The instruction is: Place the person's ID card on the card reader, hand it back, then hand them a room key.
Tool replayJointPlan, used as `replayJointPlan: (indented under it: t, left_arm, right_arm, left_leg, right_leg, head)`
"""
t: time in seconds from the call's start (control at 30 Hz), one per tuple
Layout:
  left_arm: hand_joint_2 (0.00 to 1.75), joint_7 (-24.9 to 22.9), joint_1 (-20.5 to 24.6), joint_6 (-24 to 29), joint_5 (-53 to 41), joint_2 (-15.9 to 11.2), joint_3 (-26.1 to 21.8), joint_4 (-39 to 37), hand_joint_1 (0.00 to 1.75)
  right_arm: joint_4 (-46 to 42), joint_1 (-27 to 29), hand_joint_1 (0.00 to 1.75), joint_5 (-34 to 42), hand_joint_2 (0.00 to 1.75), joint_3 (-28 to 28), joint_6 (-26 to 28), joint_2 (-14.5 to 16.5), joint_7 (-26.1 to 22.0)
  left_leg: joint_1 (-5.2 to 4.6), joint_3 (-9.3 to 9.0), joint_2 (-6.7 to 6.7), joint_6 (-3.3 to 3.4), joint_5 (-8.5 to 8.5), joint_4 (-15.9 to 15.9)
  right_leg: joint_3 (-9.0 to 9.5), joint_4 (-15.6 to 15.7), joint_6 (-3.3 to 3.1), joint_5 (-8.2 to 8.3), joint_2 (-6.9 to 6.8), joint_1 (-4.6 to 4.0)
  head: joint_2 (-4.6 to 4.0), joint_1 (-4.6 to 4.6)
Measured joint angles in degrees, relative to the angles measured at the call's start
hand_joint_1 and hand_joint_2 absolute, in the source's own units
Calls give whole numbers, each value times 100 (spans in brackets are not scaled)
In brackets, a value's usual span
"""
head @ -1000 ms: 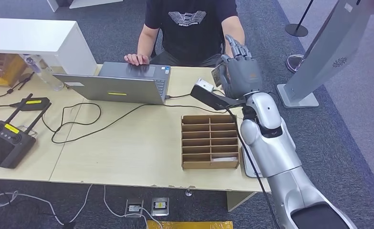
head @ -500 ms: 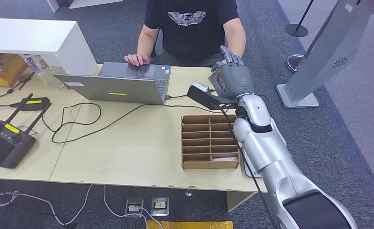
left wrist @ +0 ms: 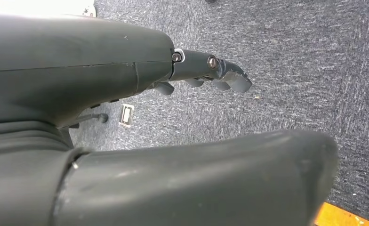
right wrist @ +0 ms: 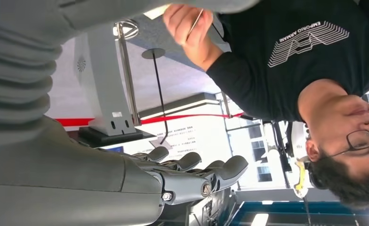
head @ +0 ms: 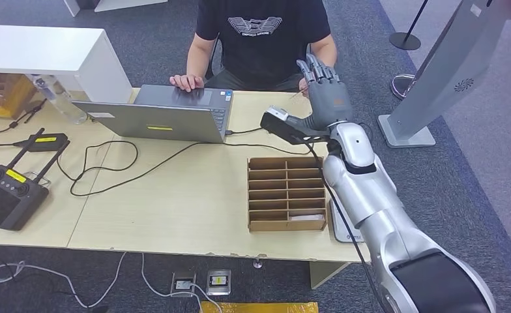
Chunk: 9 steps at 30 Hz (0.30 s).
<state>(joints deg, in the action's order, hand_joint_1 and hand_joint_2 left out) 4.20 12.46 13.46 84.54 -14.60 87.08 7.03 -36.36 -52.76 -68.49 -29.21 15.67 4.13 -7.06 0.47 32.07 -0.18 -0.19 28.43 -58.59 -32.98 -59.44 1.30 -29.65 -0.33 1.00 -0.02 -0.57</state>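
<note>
Handover: looks done. A second ago the right hand (head: 321, 85) had the ID card (right wrist: 196, 20) pinched up in front of the person, and now the fingers (right wrist: 196, 165) are spread with nothing in them.
Card location: in the right wrist view it's a thin sliver seen edge-on, held in the person's hand (right wrist: 185, 19), just beyond the robot's fingertips.
Task meaning: my guess is the give-back step is finished, so only the room key is left.
Likely key source: cardboard organizer (head: 287, 193) on the table (head: 175, 208). There's a pale flat card (head: 303, 217) lying in its lower right slot, which is probably the key.
Left hand (left wrist: 126, 94): hanging over the carpet, fingers loose, holding nothing.
Materials: the right hand is matte grey plastic with a ribbed cover at the wrist, on a glossy silver arm. The organizer is thin brown corrugated board, boxy, with lots of shallow slots. The tabletop is light wood laminate.
Card feel: rigid, slick and very thin, so I'd expect it to be fiddly to pick out of a slot.
</note>
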Motion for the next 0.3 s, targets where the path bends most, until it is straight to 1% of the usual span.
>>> replayJointPlan:
  t: [0.17, 0.3]
  left_arm:
    - [0, 0, -3, -2, -1, 15, -2, 1, 0]
    - [0, 0, -5, -14, -8, 15, -2, 1, 0]
  right_arm:
    - [60, -10, 0, -10, 0, -11, 20, -25, 2]
    - [89, -38, 0, -30, 0, -18, 215, -72, 19]
  left_leg:
    - [0, 0, 0, 0, 0, 0]
    - [0, -2, 1, 0, 0, -1]
  right_leg:
    - [0, 0, 0, 0, 1, 0]
    - [-2, 0, 0, 0, 1, 0]
  head:
    - [0, 0]
    - [0, 1]
